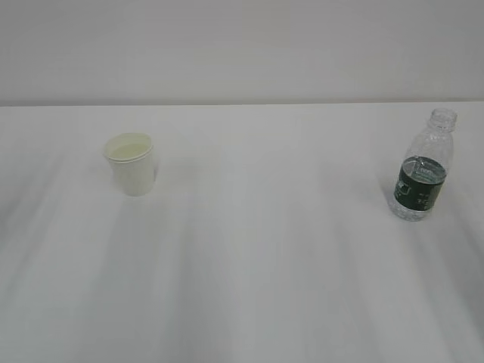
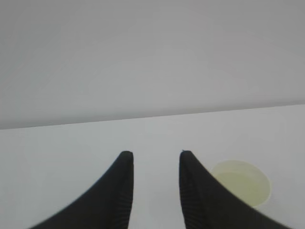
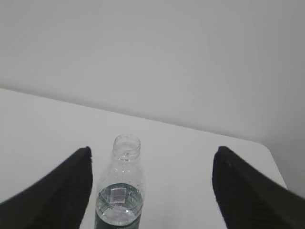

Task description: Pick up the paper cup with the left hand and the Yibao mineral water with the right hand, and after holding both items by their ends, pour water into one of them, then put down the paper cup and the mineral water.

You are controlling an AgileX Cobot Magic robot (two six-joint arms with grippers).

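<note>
Item one: the paper cup [image 1: 131, 163], upright on the white tabletop [image 1: 265, 265], well left of the bottle. We judge it light and easily crushed; grip gently at mid-wall.

Item two: the Yibao mineral water [image 1: 423, 168], capless, upright, partly filled. We judge it thin-walled and slippery; hold the ribbed body.

Left hand [image 2: 155, 157]: jaws narrow, empty, the cup just beside them.

Right hand [image 3: 152, 155]: jaws wide, empty, the bottle between them.
</note>
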